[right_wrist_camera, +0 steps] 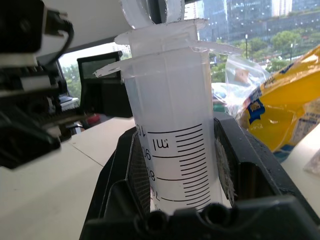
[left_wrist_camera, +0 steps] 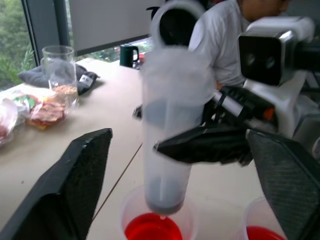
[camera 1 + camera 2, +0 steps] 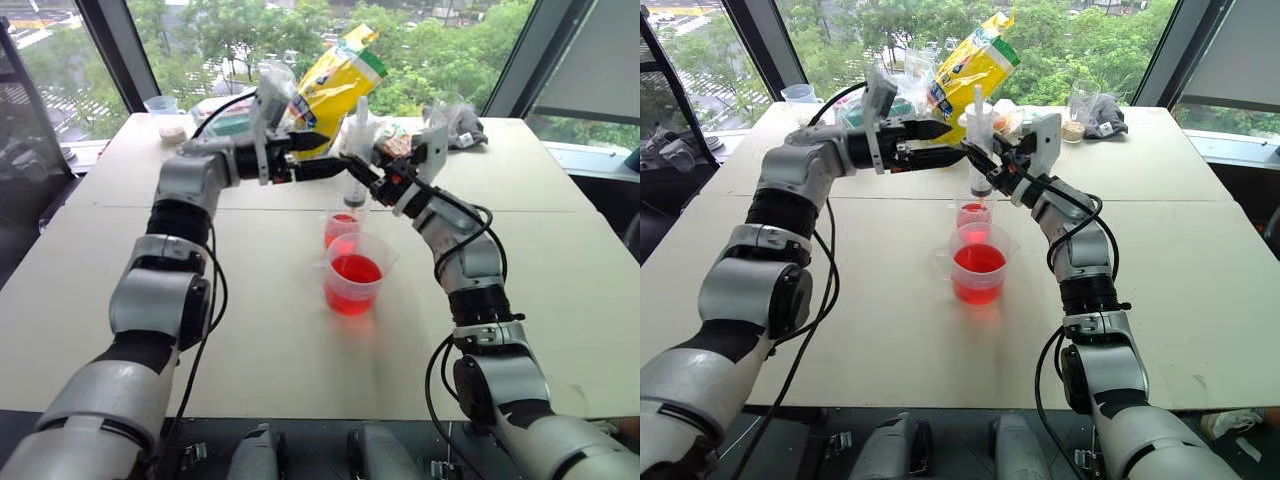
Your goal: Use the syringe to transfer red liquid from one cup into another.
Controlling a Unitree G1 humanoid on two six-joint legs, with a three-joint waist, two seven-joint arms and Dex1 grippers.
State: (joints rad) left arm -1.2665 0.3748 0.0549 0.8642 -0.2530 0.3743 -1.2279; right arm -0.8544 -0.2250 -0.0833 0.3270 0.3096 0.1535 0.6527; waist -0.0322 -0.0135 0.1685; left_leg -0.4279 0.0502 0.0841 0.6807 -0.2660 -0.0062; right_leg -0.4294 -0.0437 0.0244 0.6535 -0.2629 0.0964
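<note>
Your right gripper (image 3: 992, 163) is clamped on the barrel of the syringe (image 3: 980, 150), holding it upright at centre frame in the head views, tip down over the small cup (image 3: 974, 213). In the right wrist view the barrel sits squarely between the two fingers (image 1: 240, 165), graduation marks facing the camera.

Your left gripper (image 3: 940, 142) reaches in from the upper left toward the plunger end. Its fingers (image 2: 75, 175) stand wide apart on either side of the barrel and grip nothing.

Progress, as I read it: the barrel looks clear, with no red inside, and the plunger seems pushed well in, though the top is blurred. The small cup already holds red liquid (image 2: 152, 229) beneath the tip. So one discharge into the small cup looks finished or nearly so.

The big cup (image 3: 978, 264), just in front of the small one on the table (image 3: 1180, 260), is roughly half full of red. What is left: carry the syringe away to the right and put it down.
</note>
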